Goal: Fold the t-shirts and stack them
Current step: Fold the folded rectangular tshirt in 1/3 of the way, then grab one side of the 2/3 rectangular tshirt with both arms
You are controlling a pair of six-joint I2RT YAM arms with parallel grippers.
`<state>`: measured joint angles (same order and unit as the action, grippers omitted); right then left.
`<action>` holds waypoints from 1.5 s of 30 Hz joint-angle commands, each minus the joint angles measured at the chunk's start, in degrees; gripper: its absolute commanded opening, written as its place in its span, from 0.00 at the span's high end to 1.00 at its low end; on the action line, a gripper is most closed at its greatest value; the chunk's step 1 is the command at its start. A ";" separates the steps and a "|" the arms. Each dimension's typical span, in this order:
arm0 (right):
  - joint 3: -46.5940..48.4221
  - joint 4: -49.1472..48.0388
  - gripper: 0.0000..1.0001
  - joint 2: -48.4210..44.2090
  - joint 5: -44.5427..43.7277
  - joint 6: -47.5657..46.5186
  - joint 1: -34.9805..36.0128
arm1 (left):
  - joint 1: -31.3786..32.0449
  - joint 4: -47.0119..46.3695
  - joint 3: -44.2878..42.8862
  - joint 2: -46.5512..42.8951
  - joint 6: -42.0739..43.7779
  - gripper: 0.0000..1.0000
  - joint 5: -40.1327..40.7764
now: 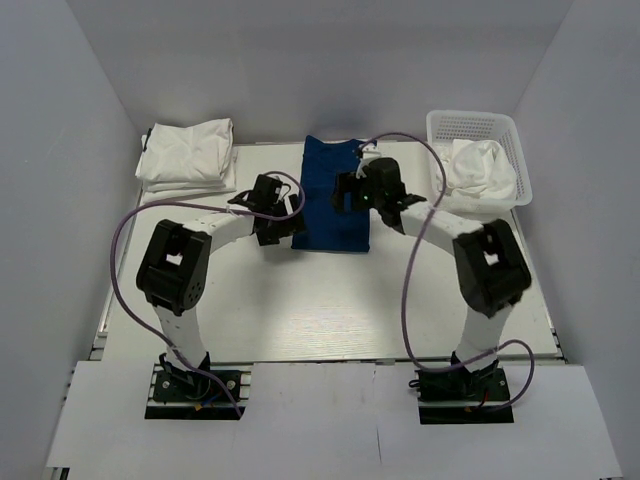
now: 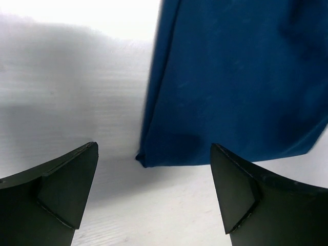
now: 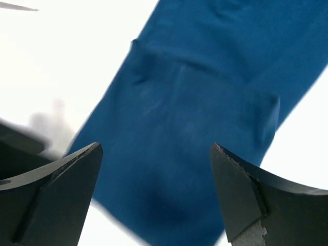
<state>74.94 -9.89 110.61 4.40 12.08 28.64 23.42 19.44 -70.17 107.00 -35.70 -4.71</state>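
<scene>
Our left gripper [image 2: 154,147] stands wide open with nothing between its dark fingers. In the left wrist view, the lower corner of the royal blue cloth t-shirt [image 2: 230,77] lies just ahead of the gap, at the centre of the frame. The cloth runs up and to the right from there, and bare white table [image 2: 72,87] fills the left half.

Our right gripper [image 3: 156,147] is spread just as wide and holds nothing. It hangs over the blue t-shirt, which crosses the right wrist view as a broad, creased band from lower left to upper right. We cannot tell whether either gripper touches the cloth.

In the top view the blue t-shirt lies flat as a folded rectangle at the upper centre of the frame. The left gripper is beside its lower left edge and the right gripper is over its upper right part. A folded stack of white cloth t-shirts [image 1: 188,152] rests in the upper left. In the upper right, a white plastic mesh basket [image 1: 472,122] holds a crumpled white cloth garment [image 1: 478,170].
</scene>
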 commanded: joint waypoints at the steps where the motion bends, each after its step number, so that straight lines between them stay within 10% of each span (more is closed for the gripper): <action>1: -8.12 -6.72 0.10 -9.52 -0.43 3.47 0.27 | 0.22 -0.11 2.05 -0.57 0.72 0.00 -1.44; 12: -24.39 7.07 0.10 -22.44 -3.26 18.06 -0.08 | 0.75 -6.43 10.05 -0.13 2.74 0.67 -5.13; 18: -29.59 5.41 0.14 -20.97 -2.91 19.12 0.10 | 0.75 -9.95 11.64 -0.30 2.22 0.70 -6.98; 23: -27.48 5.23 0.19 -16.48 -2.21 18.16 0.10 | 0.75 -10.47 11.54 1.28 2.22 1.00 -8.39; 27: -27.04 4.44 0.44 -13.93 -2.37 17.46 0.27 | 0.75 -11.17 13.13 0.50 2.22 1.00 -7.86; 42: -24.75 9.54 0.42 -10.85 -14.34 18.25 -0.26 | 0.75 -13.03 14.89 -1.53 2.22 1.00 -6.10; 45: -24.40 9.36 0.58 -10.24 -13.28 16.84 -0.17 | 0.75 -13.55 14.89 -1.53 2.22 1.00 -6.80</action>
<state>50.89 -5.76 99.37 -6.55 29.43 28.88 23.75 2.17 -57.21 106.15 -34.37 -12.88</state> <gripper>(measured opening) 0.475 0.029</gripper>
